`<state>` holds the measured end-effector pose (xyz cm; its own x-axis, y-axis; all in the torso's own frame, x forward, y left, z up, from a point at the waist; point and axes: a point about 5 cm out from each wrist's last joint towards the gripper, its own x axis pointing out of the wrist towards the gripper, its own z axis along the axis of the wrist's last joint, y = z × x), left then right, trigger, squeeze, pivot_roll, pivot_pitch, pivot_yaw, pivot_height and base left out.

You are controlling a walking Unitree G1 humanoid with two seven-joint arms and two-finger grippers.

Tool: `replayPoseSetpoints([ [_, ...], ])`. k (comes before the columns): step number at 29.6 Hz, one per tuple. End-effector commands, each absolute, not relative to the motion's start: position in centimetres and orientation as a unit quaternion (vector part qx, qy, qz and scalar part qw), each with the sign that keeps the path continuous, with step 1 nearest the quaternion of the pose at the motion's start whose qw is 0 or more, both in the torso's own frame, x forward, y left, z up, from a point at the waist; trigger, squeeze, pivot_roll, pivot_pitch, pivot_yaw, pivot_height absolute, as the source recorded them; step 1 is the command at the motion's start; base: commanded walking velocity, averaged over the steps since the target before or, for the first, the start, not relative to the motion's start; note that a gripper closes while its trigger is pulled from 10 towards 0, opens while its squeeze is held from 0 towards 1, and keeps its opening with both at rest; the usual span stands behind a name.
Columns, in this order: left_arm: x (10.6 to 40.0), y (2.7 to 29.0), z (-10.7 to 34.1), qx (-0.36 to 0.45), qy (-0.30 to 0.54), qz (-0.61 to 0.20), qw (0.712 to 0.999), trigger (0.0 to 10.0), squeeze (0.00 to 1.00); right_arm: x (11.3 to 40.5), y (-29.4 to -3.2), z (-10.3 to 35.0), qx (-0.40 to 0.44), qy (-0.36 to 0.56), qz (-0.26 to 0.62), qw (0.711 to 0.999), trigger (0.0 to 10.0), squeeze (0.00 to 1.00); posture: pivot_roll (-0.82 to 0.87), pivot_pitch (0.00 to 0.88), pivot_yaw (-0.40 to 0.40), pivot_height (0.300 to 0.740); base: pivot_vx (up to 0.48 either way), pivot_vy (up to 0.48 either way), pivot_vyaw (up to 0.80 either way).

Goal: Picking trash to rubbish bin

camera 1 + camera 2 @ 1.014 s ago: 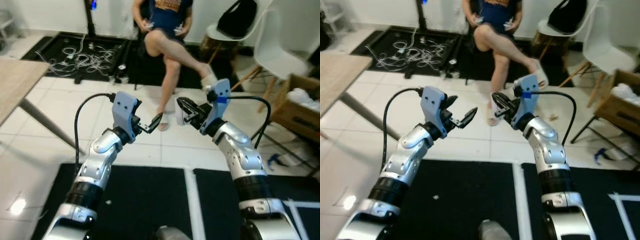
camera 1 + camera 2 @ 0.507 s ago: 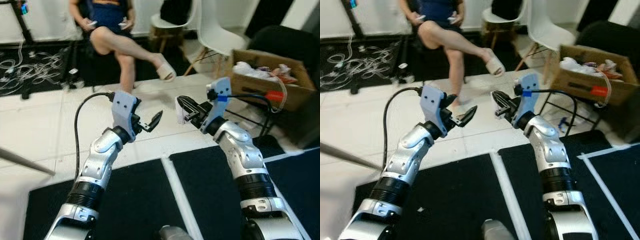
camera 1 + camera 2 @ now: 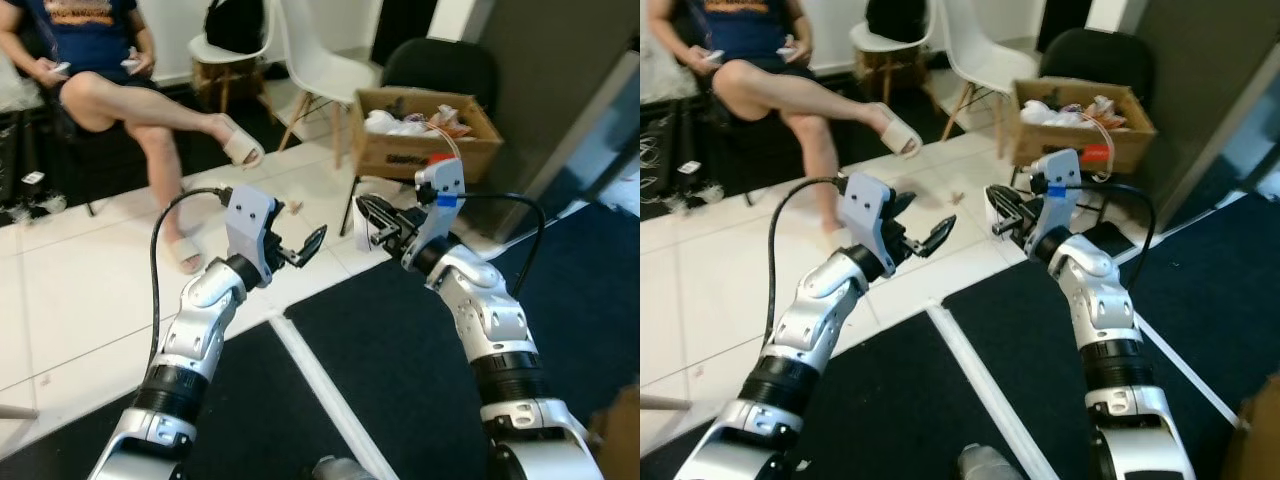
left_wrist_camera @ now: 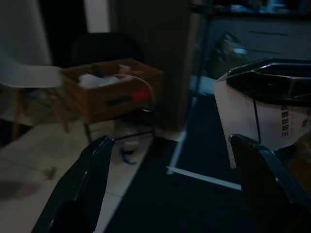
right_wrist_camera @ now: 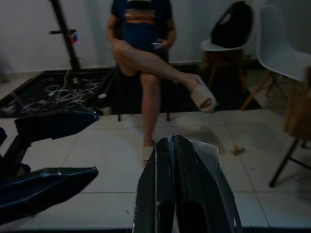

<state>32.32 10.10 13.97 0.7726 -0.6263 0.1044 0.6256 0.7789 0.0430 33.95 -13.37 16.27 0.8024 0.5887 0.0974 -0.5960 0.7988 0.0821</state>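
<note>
Glossy white floor tiles (image 3: 80, 300), matt black mat (image 3: 420, 370), brown cardboard box (image 3: 425, 150).

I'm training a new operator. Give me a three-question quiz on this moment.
1. True or false: the right gripper is shut on a piece of paper.
2. What holds the trash ahead: A) cardboard box B) white chair C) black mat?
3. Fill in: the left gripper is ____.

Key: 1 true; 2 A; 3 open.
</note>
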Motion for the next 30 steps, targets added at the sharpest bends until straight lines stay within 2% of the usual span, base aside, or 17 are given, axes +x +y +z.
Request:
replayPoseSetpoints([
  [1, 32.3, 10.0, 13.8, 0.003, -0.054, -0.336, 0.940, 10.0, 0.00, 33.9, -13.5, 16.0, 0.053, -0.028, 0.311, 0.949, 10.0, 0.00, -0.08, 0.000, -0.042, 0.740, 0.000, 0.000, -0.80],
  [16, 32.2, 10.1, 13.8, -0.011, -0.051, -0.342, 0.938, 10.0, 0.00, 34.0, -13.5, 16.2, 0.055, -0.029, 0.312, 0.948, 10.0, 0.00, -0.08, 0.000, -0.042, 0.740, 0.000, 0.000, -0.80],
  [23, 30.1, 9.6, 13.7, -0.110, -0.025, -0.428, 0.897, 10.0, 0.00, 34.3, -13.8, 16.3, 0.079, -0.024, 0.293, 0.953, 10.0, 0.00, -0.08, 0.000, -0.041, 0.740, 0.000, 0.000, -0.80],
  [30, 29.8, 9.6, 13.7, -0.126, -0.018, -0.439, 0.889, 10.0, 0.00, 34.7, -14.0, 17.0, 0.056, -0.038, 0.267, 0.961, 10.0, 0.00, -0.07, 0.000, -0.036, 0.740, 0.000, 0.000, -0.11],
])
